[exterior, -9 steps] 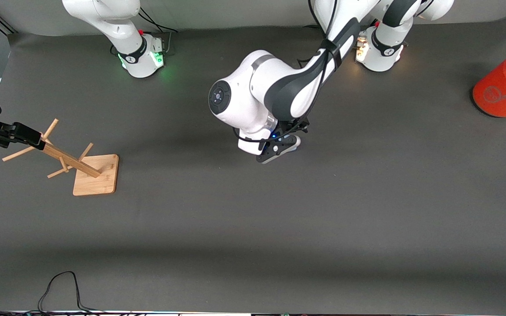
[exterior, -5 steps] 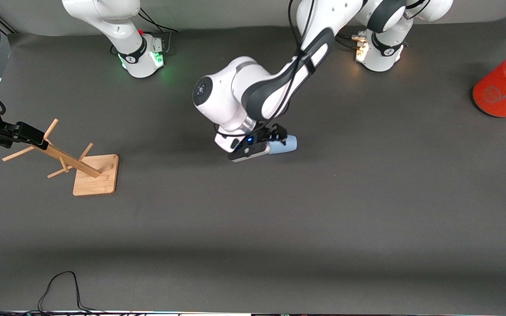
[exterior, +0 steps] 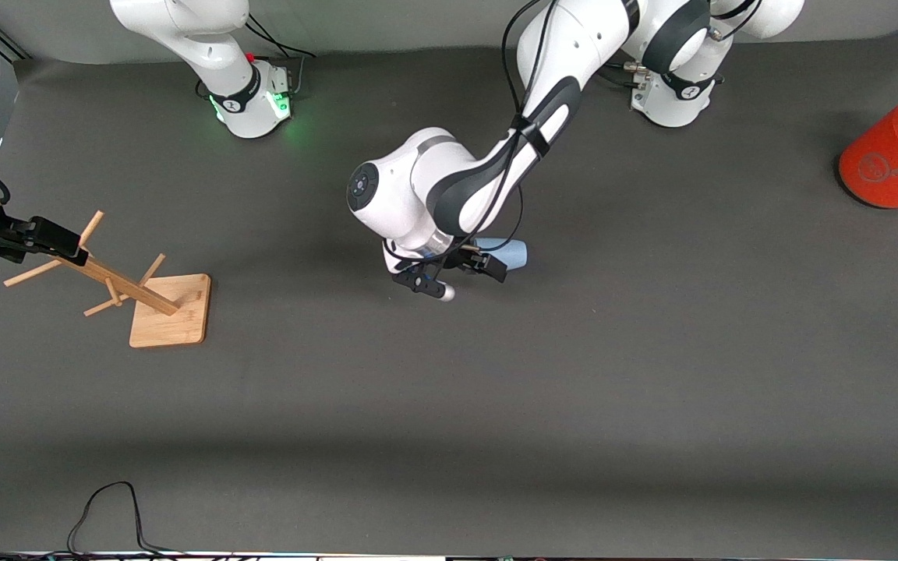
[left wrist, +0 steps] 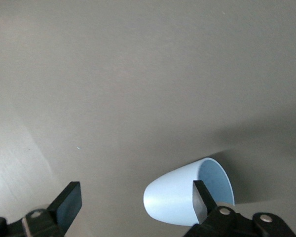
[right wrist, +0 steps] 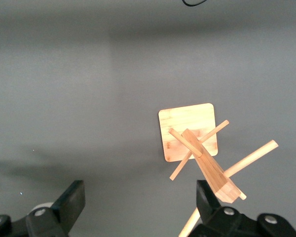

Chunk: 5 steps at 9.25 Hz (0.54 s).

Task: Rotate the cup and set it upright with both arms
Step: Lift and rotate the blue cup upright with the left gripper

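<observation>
Cup: you see the pale blue cup point(exterior: 510, 253) point(left wrist: 185, 196) lying on its side on the grey table point(exterior: 652, 351), mid-table, at about 4 o'clock from the left arm's white elbow.

Left gripper: your left gripper point(exterior: 461, 274) point(left wrist: 135, 200) sits low over the mat with fingers spread wide, gripping nothing; one finger point(left wrist: 203, 196) is in front of the cup's wall.

Right gripper: your right gripper point(exterior: 44, 238) point(right wrist: 138, 202) hangs over the wooden rack point(exterior: 145, 300) point(right wrist: 200, 148) at the right arm's end, fingers wide apart, empty.

Also there: an orange cylinder point(exterior: 897, 152) stands at the left arm's end of the table.
</observation>
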Motion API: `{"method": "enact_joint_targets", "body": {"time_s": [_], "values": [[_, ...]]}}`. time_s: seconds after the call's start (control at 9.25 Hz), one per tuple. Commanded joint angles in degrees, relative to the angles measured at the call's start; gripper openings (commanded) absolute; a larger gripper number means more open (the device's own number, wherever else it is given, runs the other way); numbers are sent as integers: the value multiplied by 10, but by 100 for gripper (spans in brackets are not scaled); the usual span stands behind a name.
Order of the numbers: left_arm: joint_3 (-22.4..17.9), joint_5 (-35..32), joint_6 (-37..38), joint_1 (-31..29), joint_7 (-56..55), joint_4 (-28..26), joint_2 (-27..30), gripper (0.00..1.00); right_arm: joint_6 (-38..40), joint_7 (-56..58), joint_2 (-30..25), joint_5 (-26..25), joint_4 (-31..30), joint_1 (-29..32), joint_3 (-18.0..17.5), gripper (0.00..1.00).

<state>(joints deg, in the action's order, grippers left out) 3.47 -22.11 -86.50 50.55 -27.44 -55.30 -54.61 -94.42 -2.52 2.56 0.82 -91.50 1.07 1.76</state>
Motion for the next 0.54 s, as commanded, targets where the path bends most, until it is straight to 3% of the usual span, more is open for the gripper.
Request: {"method": "enact_joint_targets", "body": {"time_s": [0.0, 0.43], "values": [[-5, -14, -3, 18, 1, 27, -37, 100, -7, 22, -12, 12, -12, -7, 8, 100], [-1, -11, 2, 27, -1, 6, -44, 100, -1, 25, -9, 11, -8, -7, 7, 100]]}}
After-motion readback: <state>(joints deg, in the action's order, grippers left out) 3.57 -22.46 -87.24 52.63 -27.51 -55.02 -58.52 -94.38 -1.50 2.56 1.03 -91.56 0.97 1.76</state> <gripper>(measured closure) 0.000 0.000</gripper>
